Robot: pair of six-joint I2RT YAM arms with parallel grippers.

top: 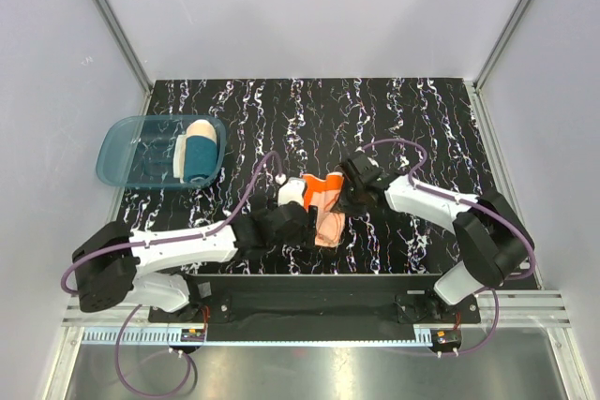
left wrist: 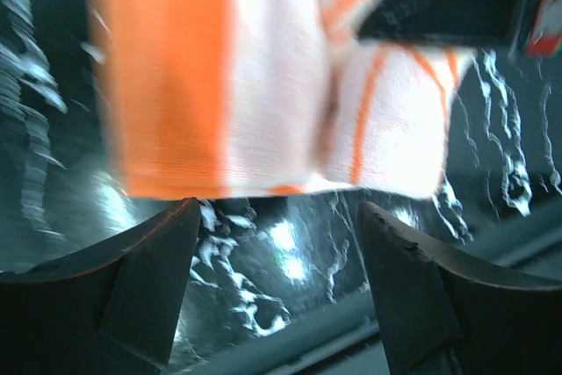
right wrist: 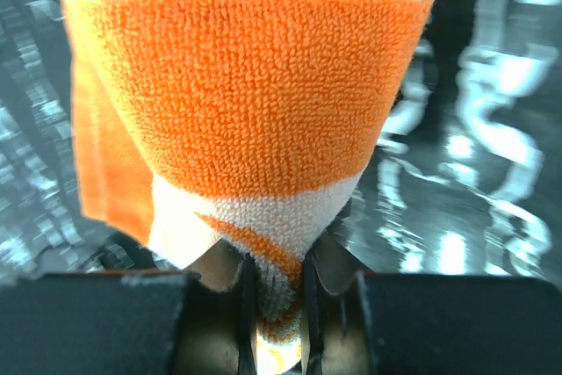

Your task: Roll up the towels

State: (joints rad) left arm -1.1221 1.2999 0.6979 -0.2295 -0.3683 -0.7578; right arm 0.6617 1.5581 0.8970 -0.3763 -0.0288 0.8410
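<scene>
The fluffy orange terry towel [top: 323, 205], cream on its reverse, sits bunched mid-bench toward the near edge, and the right fingers [right wrist: 329, 298] are clenched on a pinched fold of it. The left fingers [left wrist: 145, 287] are spread just beside its hem (grasping nothing). A rolled teal-blue terry towel [top: 198, 158] rests in a translucent blue plastic tray [top: 114, 164] at the left edge of the black marbled bench [top: 422, 119].

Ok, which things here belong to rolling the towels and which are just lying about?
Job: orange towel, pinched in the right gripper; teal towel, rolled; left gripper, open.
Lying about: blue plastic tray, holding the teal towel; marbled table.
</scene>
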